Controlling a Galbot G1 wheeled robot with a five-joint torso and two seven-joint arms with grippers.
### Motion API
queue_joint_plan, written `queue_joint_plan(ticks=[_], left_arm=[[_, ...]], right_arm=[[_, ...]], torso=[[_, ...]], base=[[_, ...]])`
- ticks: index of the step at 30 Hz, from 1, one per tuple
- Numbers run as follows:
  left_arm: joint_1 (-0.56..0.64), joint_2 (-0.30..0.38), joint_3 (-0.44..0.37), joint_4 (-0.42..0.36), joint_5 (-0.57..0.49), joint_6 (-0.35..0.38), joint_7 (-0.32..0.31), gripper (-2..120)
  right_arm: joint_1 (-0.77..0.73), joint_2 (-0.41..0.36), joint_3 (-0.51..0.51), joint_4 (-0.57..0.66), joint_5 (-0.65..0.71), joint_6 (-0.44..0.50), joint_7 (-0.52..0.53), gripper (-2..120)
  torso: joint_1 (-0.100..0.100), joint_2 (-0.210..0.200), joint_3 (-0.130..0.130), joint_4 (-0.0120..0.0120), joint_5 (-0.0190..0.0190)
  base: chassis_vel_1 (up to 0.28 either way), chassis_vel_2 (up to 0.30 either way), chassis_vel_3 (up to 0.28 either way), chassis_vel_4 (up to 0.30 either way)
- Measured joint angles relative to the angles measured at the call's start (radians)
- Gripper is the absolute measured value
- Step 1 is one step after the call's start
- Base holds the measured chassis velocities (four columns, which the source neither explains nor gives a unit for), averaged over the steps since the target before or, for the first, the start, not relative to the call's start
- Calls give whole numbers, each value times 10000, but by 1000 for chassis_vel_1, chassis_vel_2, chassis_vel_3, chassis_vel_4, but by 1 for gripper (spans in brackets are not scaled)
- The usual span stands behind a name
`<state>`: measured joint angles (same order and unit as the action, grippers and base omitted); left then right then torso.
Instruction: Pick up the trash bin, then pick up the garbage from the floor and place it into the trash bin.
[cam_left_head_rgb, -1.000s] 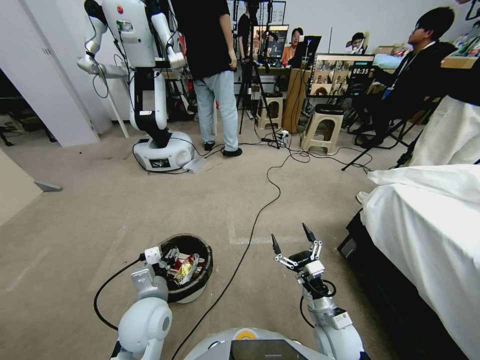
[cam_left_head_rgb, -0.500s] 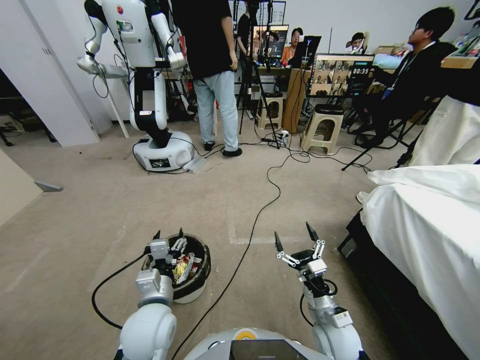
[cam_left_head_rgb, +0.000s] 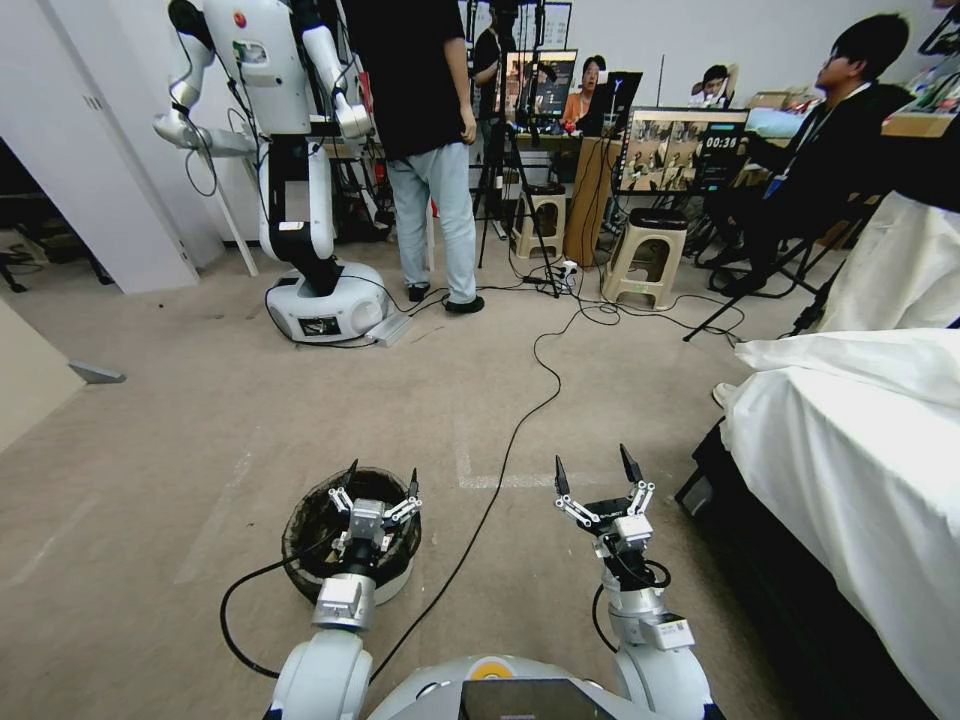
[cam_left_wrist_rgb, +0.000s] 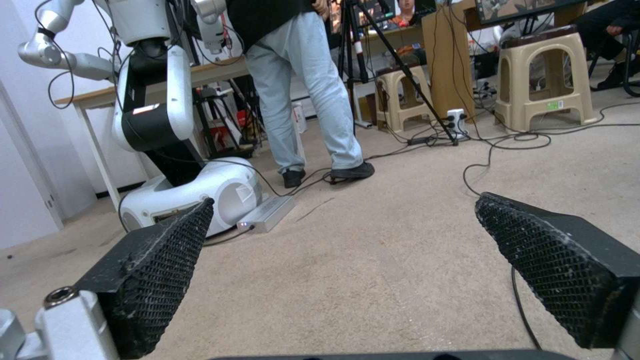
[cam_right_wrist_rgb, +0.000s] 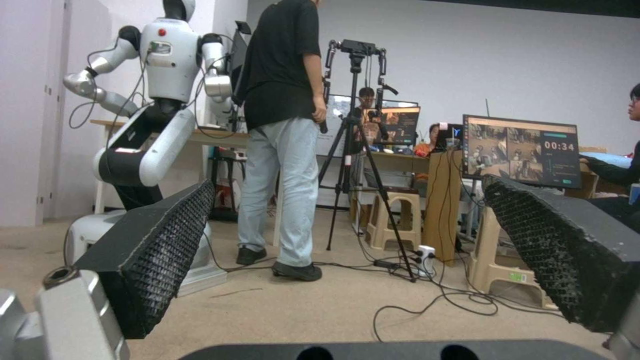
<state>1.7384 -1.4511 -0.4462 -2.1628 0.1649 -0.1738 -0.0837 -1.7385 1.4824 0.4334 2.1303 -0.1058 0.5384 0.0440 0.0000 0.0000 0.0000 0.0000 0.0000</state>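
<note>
My left fingers (cam_left_head_rgb: 378, 488), now swung over the trash bin (cam_left_head_rgb: 305, 520) on the floor, hang open and empty, my right fingers (cam_left_head_rgb: 598, 480) open beside it, suggesting the garbage is dropped in.

trash bin (cam_left_head_rgb: 395, 583) – white plastic, dark crinkled liner | pads (cam_left_wrist_rgb: 160, 265) – black honeycomb-textured | floor (cam_left_head_rgb: 200, 420) – matt carpet

trash bin (cam_left_head_rgb: 310, 540) — round, white, dark liner | upright on carpet — contents hidden
</note>
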Motion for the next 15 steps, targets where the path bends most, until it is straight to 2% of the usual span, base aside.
queue_joint_plan(ticks=[9,15], left_arm=[[-14,-34,16,269,209,-517,-407,100],[8,-47,56,362,373,-728,-943,100]], right_arm=[[-41,-11,23,29,-30,-77,91,100],[-35,-27,37,28,-33,-104,103,100]], torso=[[0,0,0,0,0],[0,0,0,0,0]], base=[[0,0,0,0],[0,0,0,0]])
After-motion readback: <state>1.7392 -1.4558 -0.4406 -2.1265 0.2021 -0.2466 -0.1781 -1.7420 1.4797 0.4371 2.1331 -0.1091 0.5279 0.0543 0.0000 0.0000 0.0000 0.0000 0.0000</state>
